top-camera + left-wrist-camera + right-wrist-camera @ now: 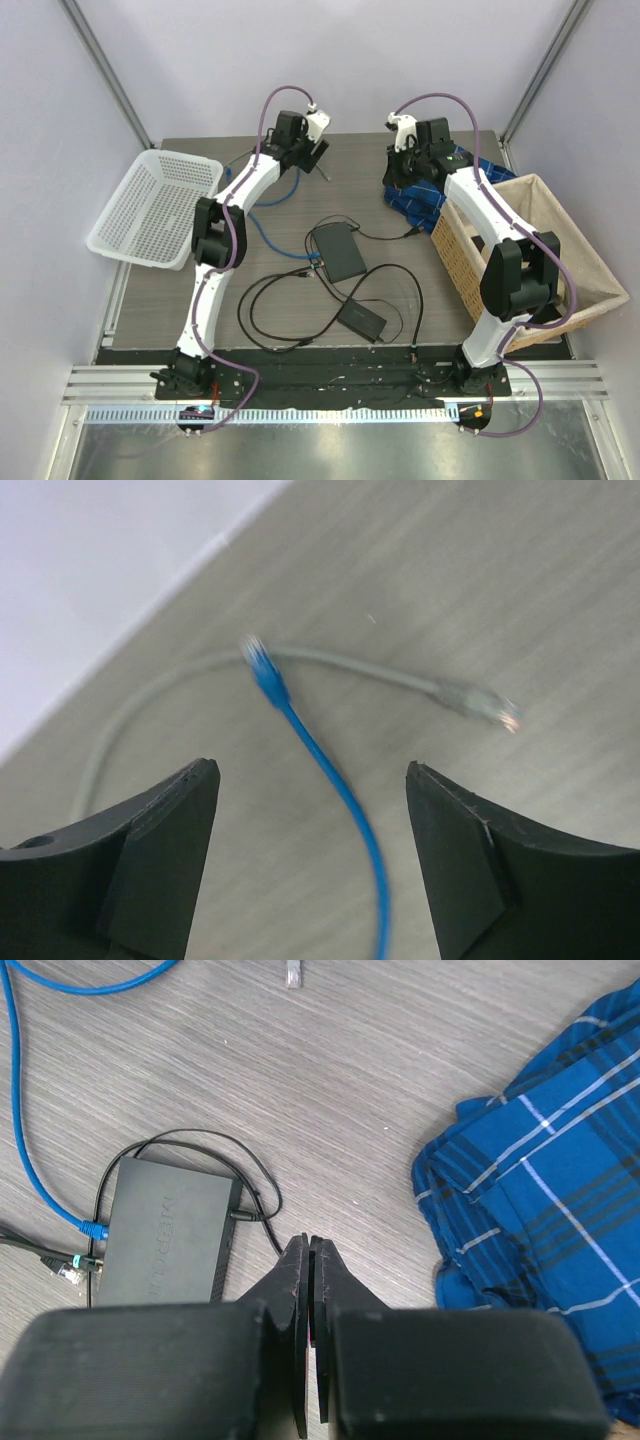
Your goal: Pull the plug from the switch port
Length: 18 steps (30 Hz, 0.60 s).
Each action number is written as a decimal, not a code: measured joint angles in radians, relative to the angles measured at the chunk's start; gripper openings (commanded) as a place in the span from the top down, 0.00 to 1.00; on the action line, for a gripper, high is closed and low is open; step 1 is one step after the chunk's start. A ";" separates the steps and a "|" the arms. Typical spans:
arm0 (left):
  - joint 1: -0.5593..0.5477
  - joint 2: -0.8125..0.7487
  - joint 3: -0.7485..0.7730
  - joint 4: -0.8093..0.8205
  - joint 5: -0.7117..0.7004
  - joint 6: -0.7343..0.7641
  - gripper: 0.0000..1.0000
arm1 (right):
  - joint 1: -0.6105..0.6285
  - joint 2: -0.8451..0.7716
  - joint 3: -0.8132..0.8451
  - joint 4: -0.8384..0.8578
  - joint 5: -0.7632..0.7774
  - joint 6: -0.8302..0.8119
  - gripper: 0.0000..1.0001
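Your left gripper (310, 780) hung wide open over a loose blue cable plug (262, 665); your right gripper (309, 1245) was pressed shut, empty, apart from the flat dark-grey rectangular switch box (165, 1230).

Dark grey switch (165, 1230) lies flat on the table (400, 1080); a blue plug (93, 1228) sits in a switch port (106, 1228) on its narrow edge.
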<state>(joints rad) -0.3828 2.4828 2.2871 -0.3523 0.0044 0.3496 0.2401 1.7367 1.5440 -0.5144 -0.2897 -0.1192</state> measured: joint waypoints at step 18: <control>0.050 -0.484 -0.530 -0.272 0.593 -0.275 0.34 | 0.132 0.059 -0.036 -0.050 -0.149 -0.113 0.95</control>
<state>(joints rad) -0.3325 1.9984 1.7569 -0.6243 0.5976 0.0742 0.3721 1.7954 1.5082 -0.5640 -0.4389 -0.2317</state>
